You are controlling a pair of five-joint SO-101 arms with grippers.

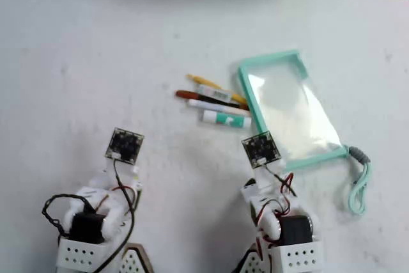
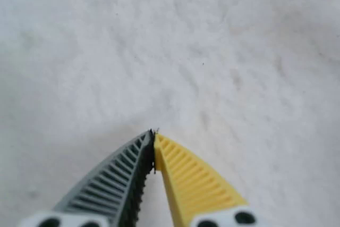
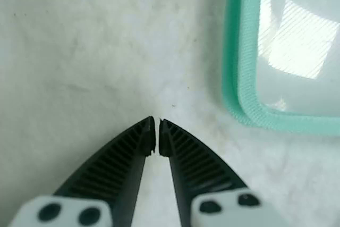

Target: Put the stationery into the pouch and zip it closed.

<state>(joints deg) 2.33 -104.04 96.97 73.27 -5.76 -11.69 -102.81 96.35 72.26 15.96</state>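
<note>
Our right hand [image 3: 156, 122], clenched empty, sits just left of the clear, mint-edged plastic pouch [image 1: 287, 103]; our left hand [image 2: 154, 133] is clenched too.

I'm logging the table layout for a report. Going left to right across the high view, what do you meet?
left arm → stationery, a cluster of pens → pouch, clear with mint trim → its wrist strap. The right arm overlaps the pouch sideways, so it is left out.
</note>
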